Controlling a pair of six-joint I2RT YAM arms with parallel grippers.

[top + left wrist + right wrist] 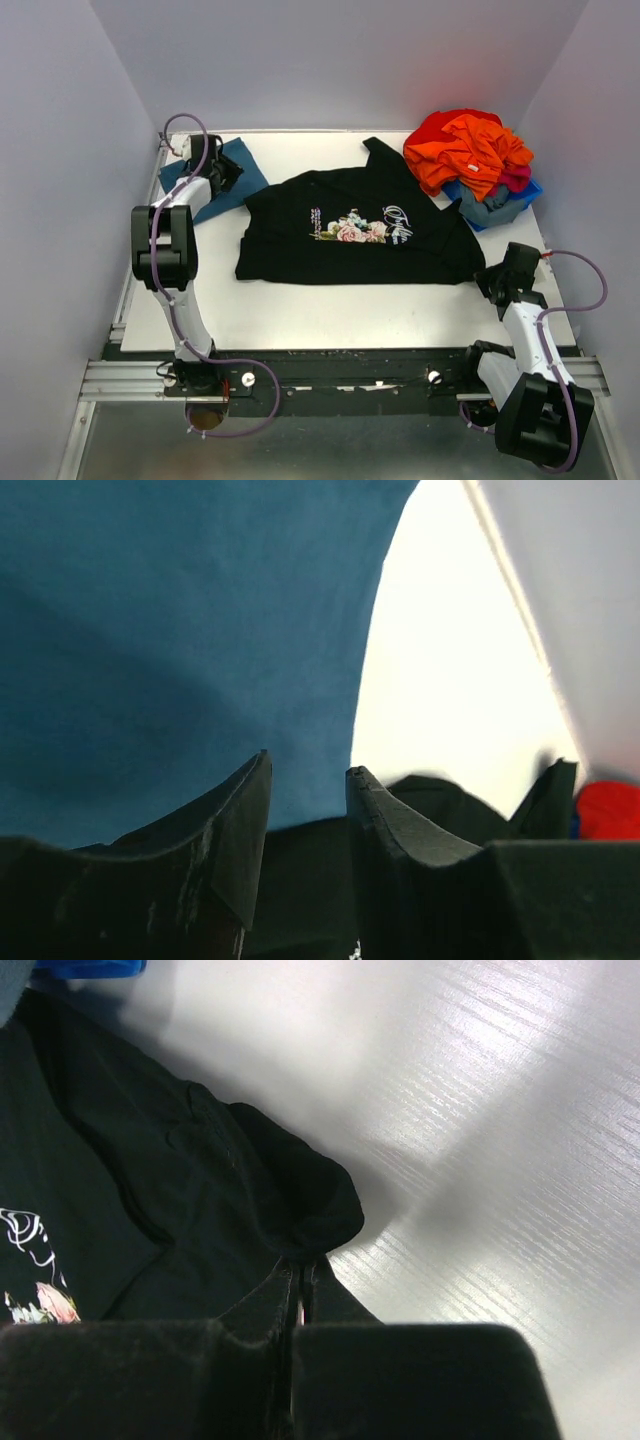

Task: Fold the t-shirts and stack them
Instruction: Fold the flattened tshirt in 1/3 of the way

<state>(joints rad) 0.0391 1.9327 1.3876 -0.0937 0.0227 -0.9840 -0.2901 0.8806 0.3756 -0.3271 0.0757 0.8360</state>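
The black t-shirt [340, 250] lies spread on the white table, its floral print and white lettering [360, 226] facing up. My right gripper [488, 276] is at the shirt's near right corner. In the right wrist view the gripper [300, 1272] is shut on a bunched fold of the black t-shirt [150, 1190]. The teal-blue shirt [240, 188] lies flat at the back left. My left gripper [216, 170] is over it. In the left wrist view the gripper [308, 777] is open and empty, with the teal-blue shirt [180, 630] just beyond the fingertips.
A heap of orange and red clothes [470, 150] lies on a blue bin [510, 205] at the back right corner. Bare white table [330, 315] runs along the near side of the black shirt. Grey walls close in the left, back and right.
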